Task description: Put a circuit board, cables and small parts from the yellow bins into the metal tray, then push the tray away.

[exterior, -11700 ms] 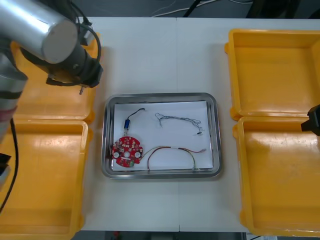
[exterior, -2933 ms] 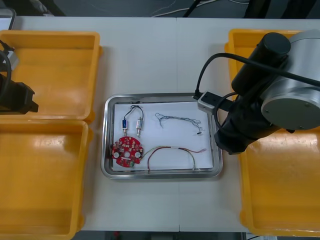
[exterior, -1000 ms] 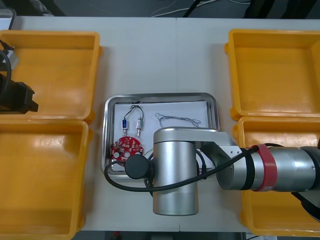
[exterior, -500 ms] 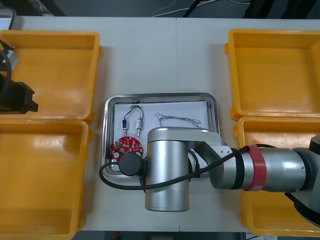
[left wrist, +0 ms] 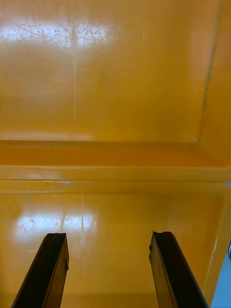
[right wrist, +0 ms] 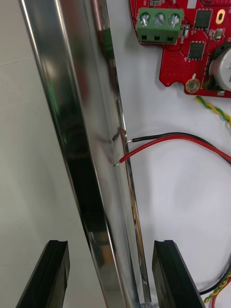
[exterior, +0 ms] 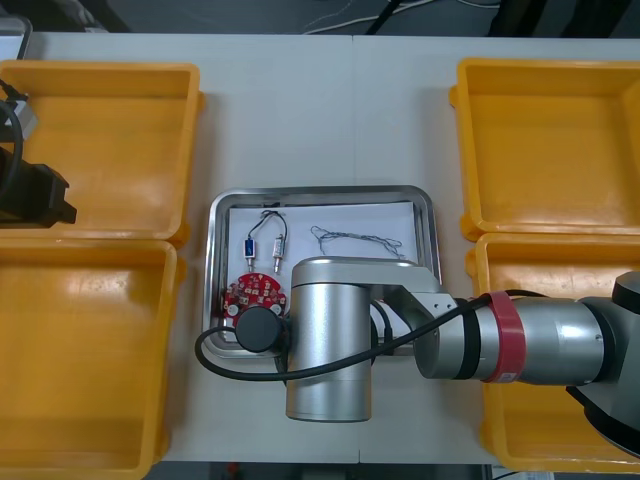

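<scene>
On the light table (exterior: 330, 110) the shiny rectangular metal tray (exterior: 320, 191) sits loaded, my right gripper (right wrist: 110, 243) astride its near rim, fingers (right wrist: 55, 269) apart, so I judge a square push away comes next.

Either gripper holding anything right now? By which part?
Nothing held. Right gripper is open astride the rim of the metal tray; left gripper open over yellow bins.

Can't see near half of the metal tray (exterior: 322, 192) under the right arm (exterior: 330, 345); missing part of the circuit board (right wrist: 204, 57) past wrist-view edge.
</scene>
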